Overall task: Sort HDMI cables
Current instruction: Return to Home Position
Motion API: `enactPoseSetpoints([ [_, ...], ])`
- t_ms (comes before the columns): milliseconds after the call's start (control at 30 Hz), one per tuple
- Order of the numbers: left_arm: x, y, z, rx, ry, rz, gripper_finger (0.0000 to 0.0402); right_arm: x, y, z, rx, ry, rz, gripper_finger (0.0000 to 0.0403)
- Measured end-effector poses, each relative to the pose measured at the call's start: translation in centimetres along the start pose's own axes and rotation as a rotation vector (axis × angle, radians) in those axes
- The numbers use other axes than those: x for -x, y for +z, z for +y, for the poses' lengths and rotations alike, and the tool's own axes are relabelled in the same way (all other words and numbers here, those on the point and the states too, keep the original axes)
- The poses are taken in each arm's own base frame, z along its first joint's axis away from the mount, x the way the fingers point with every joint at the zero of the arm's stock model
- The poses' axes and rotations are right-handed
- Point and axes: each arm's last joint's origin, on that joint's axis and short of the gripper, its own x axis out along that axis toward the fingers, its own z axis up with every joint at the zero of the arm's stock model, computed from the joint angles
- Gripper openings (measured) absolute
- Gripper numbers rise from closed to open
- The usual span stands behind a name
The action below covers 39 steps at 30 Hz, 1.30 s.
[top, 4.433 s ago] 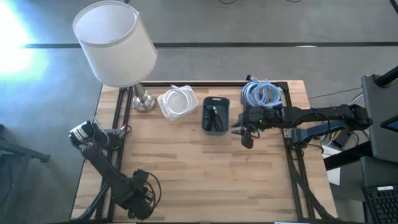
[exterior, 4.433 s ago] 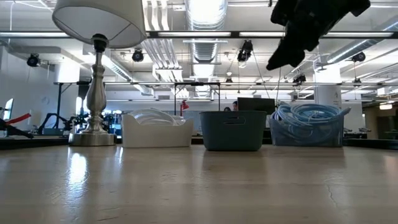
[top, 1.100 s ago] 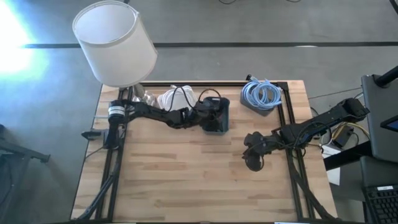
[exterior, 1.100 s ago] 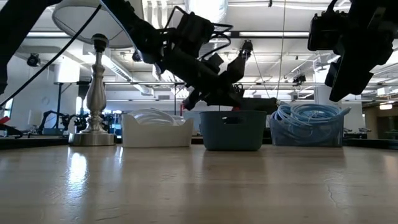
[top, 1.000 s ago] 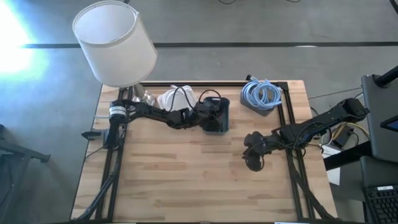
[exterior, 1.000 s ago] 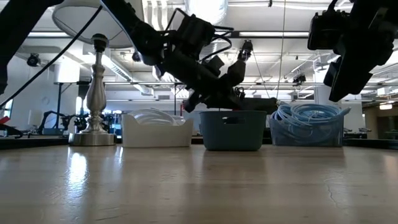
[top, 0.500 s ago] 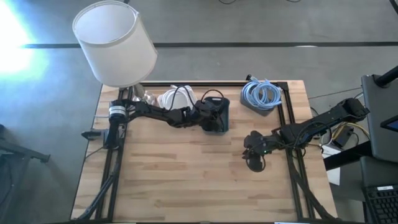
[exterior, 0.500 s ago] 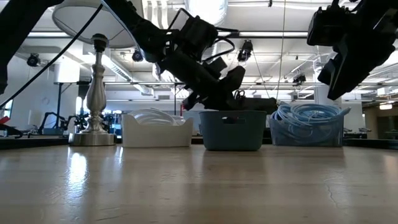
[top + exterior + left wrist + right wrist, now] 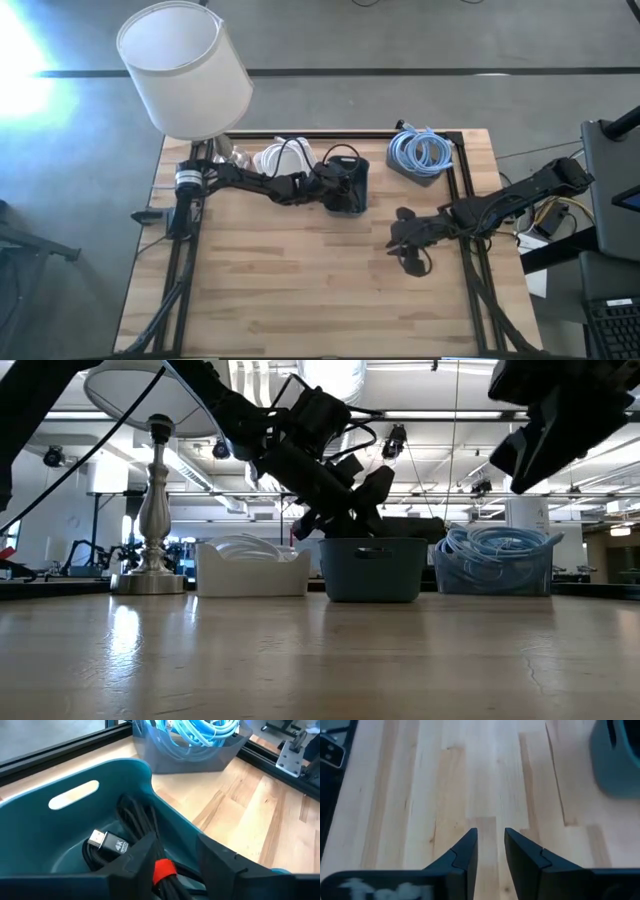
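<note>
My left gripper [image 9: 175,847] is open and reaches down into the teal bin [image 9: 75,775], which stands mid-table at the far edge [image 9: 358,170]. A black HDMI bundle [image 9: 137,820] with a silver plug [image 9: 101,839] lies on the bin's floor. Its red tie [image 9: 162,869] sits between my fingers. White coils [image 9: 283,158] fill a white bin to the left, and light-blue coils [image 9: 420,150] fill a grey bin to the right. My right gripper [image 9: 491,832] hovers over bare wood at the table's right [image 9: 405,248], open by a narrow gap and holding nothing. My left gripper has the black bundle's tied end [image 9: 162,869] between its open fingers, close against one finger [image 9: 142,852]. Whether that finger touches it, I cannot tell. The bundle rests on the bin's floor.
A lamp with a large white shade [image 9: 185,70] and a metal base [image 9: 152,575] stands at the far left corner, beside the white bin [image 9: 252,572]. The three bins line the far edge. Bare wood [image 9: 300,290] covers the near half of the table.
My left gripper has swung over from the table's left side to the teal bin. My right gripper has lowered and drifted toward the table's near edge.
</note>
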Motion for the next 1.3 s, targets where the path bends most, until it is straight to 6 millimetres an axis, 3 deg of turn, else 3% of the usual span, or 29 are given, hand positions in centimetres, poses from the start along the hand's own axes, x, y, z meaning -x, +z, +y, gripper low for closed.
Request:
enactPoseSetpoints([
  [267,0.9,1.0,-0.6,0.038,-0.083,0.001,0.0146,1.1,1.7,0.7,0.173,0.020,-0.061,0.0100],
  [500,4.7,3.4,-3.2,-0.007,-0.251,-0.042,0.0134,1.9,2.9,1.2,0.257,0.029,-0.102,0.0089],
  [767,12.1,4.8,-7.5,-0.239,-0.340,-0.099,0.0133,3.1,4.4,1.7,0.305,0.041,-0.158,0.0075],
  [933,17.7,5.1,-9.1,-0.373,-0.265,-0.140,0.0133,3.6,4.9,1.9,0.302,0.047,-0.181,0.0070],
  [1067,22.0,5.2,-8.8,-0.432,-0.155,-0.136,0.0133,3.7,5.1,2.0,0.301,0.049,-0.188,0.0074],
  [1300,27.8,5.2,-6.0,-0.473,-0.158,0.005,0.0133,3.7,5.1,2.0,0.300,0.049,-0.187,0.0085],
])
